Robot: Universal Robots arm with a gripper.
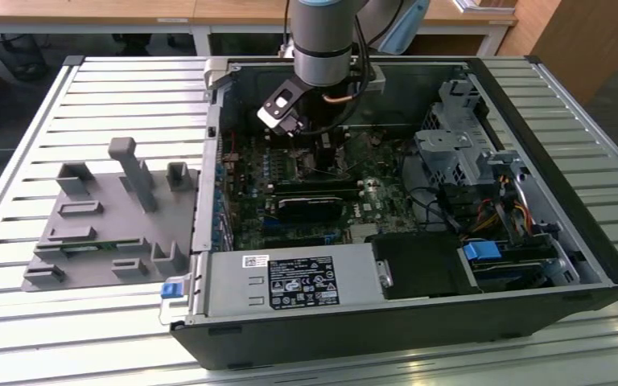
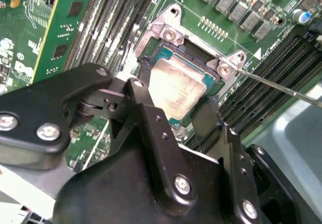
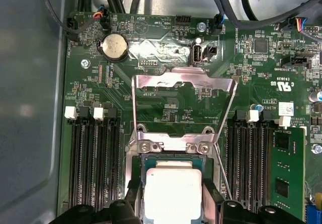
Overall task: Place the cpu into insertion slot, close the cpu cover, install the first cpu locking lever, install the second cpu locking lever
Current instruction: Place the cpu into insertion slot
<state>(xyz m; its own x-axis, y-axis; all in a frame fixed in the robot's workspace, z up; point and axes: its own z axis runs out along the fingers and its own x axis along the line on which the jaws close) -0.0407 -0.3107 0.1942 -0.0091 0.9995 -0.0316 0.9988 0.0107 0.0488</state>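
The jaws are closed to the chip's width and appear to hold the cpu (image 2: 178, 88) by two opposite edges, one black finger (image 2: 140, 94) against each side. I cannot tell how firmly they press. The chip sits low in the insertion slot (image 2: 191, 57), its silvery top facing up and its rim lining up with the socket's dark border, though it is hard to say whether it is fully bedded. I judge that the first step, placing the chip, is the one in hand and close to done. It calls for the chip to lie flat and square in the socket, with no tilt, before the grip is eased. In the first wrist view the cpu cover (image 3: 166, 79) stands swung up off the socket on its hinge, and the green motherboard (image 3: 171, 110) shows through its window. A thin locking lever (image 2: 282, 87) juts free beside the frame, so the cover and lever steps are not yet done. Black memory slots (image 3: 93, 163) flank the socket on both sides. In the exterior view the arm (image 1: 325, 32) enters the open computer case (image 1: 417, 330) at its twelve o'clock edge. The case lies on the slatted table (image 1: 94, 88), with a grey fixture (image 1: 105, 217) at nine o'clock from it.
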